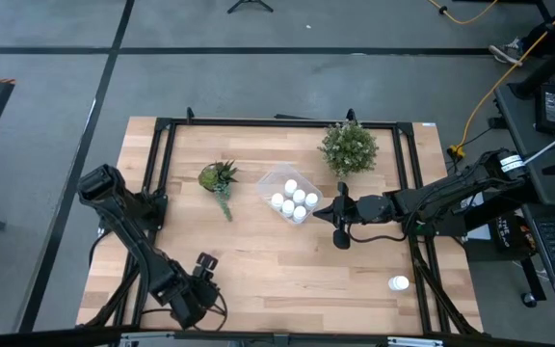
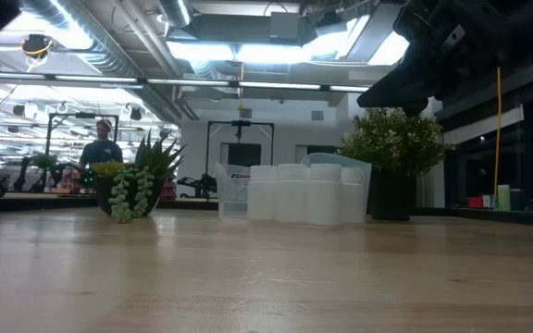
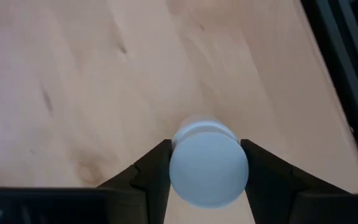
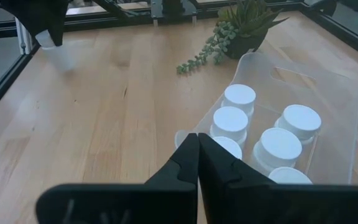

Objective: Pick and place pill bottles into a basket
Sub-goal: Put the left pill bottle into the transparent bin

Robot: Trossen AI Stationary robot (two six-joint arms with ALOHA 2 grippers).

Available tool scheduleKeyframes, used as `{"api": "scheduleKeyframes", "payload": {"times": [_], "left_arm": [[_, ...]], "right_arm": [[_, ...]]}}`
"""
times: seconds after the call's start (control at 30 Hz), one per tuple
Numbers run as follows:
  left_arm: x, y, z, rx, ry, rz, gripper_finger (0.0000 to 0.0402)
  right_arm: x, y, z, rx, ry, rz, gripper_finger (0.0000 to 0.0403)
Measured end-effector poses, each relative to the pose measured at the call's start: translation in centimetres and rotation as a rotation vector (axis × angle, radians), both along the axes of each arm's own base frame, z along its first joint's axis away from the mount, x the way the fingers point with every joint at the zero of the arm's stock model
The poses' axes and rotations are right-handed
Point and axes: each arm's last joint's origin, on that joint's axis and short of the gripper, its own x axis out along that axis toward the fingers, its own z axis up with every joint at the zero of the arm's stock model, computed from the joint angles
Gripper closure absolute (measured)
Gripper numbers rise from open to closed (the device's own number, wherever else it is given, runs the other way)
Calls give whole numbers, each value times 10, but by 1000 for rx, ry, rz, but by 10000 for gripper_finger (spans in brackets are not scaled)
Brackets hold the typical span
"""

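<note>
White and unmarked, every pill bottle in view carried no label or writing that could be read. The left gripper (image 3: 209, 171) sat low at the near-left part of the wooden table (image 1: 258, 260), its arm folded back from the table's left edge, and its two dark fingers (image 3: 151, 177) were pressed against the sides of a bottle (image 3: 208, 168) that stood upright between them, cap toward the wrist camera. From above this bottle could not be made out under the arm. The right arm reached in from the table's right side, stretched almost level, and the right gripper (image 4: 197, 155) hovered just beside the basket (image 1: 276, 181) with its fingers pressed together, holding nothing. The basket, clear plastic, sat near the table's middle between a small trailing succulent (image 1: 218, 179) and a bushy plant (image 1: 349, 148). Inside it stood six bottles (image 1: 295, 199), all upright with their long axes vertical and their flat caps facing up, packed close together. One more bottle (image 1: 398, 283) stood alone near the table's near-right edge, well apart from the basket. A person (image 2: 103, 148) stood far back in the room.
</note>
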Motion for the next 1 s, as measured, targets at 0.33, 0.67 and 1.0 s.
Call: {"api": "scheduleKeyframes", "payload": {"times": [0.33,0.67,1.0], "left_arm": [[18,43,40,-10,-100,-69,242],[39,108,76,-52,-184,-66,242],[68,164,83,-46,-273,-46,242]], "right_arm": [[0,0,-1,-9,8,3,398],[-1,0,-2,-128,32,52,398],[-1,0,-2,-252,41,105,398]]}}
